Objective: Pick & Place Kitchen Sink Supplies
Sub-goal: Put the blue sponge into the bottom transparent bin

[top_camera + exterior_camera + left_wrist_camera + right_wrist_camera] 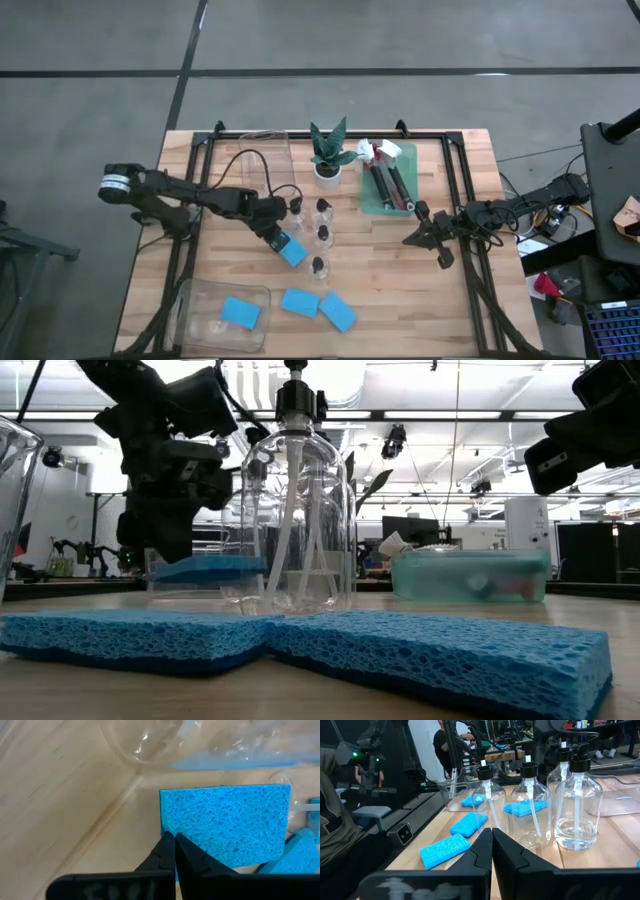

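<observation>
My left gripper (pixel 281 238) sits mid-table, shut on a bright blue sponge (pixel 293 251), which also shows in the low view (pixel 205 568). Another sponge (pixel 240 313) lies in a clear tray (pixel 190 300) near the table's near-left corner. Two more sponges (pixel 300 301) (pixel 338 312) lie flat on the wood beside it. Several clear bottles with black caps (pixel 323 235) stand upright just right of my left gripper. Dish brushes (pixel 390 180) lie in a green-tinted tray. My right gripper (pixel 432 238) hovers shut right of the bottles, touching nothing. My left gripper pinches the sponge between its two fingers at one short edge (pixel 165 827), the fingertips (pixel 170 845) meeting over that edge. It comes slanting down from the table's left. The sponge juts out level beyond the fingers, lifted clear of the table (pixel 205 568).
A green plant in a white pot (pixel 328 160) stands at the far middle, with a second clear tray (pixel 265 150) to its left. Dark frame rails (pixel 455 180) run along the table's sides. A seated person (pixel 340 805) shows beyond the table in the right wrist view.
</observation>
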`<state>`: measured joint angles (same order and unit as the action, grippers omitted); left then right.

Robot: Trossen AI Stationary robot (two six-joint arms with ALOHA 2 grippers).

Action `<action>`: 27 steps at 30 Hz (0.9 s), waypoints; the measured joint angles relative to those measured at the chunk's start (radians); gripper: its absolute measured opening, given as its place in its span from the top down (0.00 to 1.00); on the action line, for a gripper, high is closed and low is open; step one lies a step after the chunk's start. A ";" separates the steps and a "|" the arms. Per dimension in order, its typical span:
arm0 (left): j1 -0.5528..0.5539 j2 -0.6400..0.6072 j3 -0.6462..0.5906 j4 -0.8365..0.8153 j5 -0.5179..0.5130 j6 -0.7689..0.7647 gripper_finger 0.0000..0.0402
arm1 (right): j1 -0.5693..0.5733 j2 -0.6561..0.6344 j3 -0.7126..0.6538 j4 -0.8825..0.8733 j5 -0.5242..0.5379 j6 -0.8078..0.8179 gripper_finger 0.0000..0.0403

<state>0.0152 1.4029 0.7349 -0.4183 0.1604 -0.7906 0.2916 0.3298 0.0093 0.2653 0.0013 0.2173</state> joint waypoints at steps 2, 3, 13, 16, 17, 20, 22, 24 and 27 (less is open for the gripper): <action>0.005 0.001 0.000 0.000 0.007 0.000 1.00 | 0.000 0.000 0.000 0.000 0.000 0.000 0.98; 0.005 0.001 0.000 0.001 0.008 0.005 1.00 | 0.000 0.000 0.000 0.000 0.000 0.000 0.98; 0.001 0.049 -0.001 0.049 0.075 0.018 1.00 | 0.000 0.000 0.000 0.000 0.000 0.000 0.98; 0.001 0.055 0.004 0.092 0.080 0.022 1.00 | 0.000 0.000 0.000 0.000 0.000 0.000 0.98; 0.001 0.055 0.007 0.087 0.060 0.027 1.00 | 0.000 0.000 0.000 0.000 0.000 0.000 0.98; 0.005 0.054 0.013 0.089 0.021 0.036 1.00 | 0.000 0.000 0.000 0.000 0.000 0.000 0.98; 0.005 0.054 0.015 0.097 0.021 0.048 1.00 | 0.000 0.000 0.000 0.000 0.000 0.000 0.98; 0.003 0.055 0.016 0.114 0.023 0.059 1.00 | 0.000 0.000 0.000 0.000 0.000 0.000 0.98; 0.003 0.055 0.014 0.122 0.021 0.078 1.00 | 0.000 0.000 0.000 0.000 0.000 0.000 0.98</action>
<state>0.0177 1.4582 0.7494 -0.2959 0.1814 -0.7125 0.2917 0.3298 0.0093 0.2654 0.0017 0.2173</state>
